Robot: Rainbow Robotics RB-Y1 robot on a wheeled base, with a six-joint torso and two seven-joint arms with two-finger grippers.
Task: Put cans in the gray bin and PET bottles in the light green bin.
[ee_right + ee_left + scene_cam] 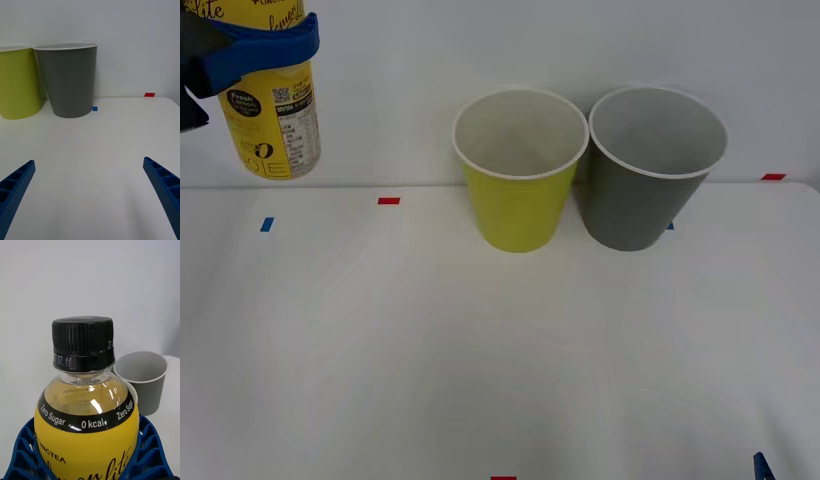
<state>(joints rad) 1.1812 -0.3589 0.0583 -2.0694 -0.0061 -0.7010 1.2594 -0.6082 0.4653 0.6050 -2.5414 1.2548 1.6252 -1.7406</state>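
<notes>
So the left gripper (265,45) has its blue fingers wrapped around the yellow-labelled PET bottle (272,120), holding it upright and lifted clear above the table's (500,350) far left corner. From the left wrist view the black cap (82,343) is on top and the grip sits around the label, looks snug.

The light green bin (518,205) stands at the middle of the far edge, with the gray bin (650,190) just beside it, nearly touching, toward the far right.

My take on doing this well: keep the bottle at this height while carrying it sideways so its base clears the white rim, and centre it over the green opening before letting go. The gray one is right next door, so overshooting is the obvious way to mess up.

The right gripper (90,195) hangs low near the front right corner, fingers spread wide with nothing between them.
</notes>
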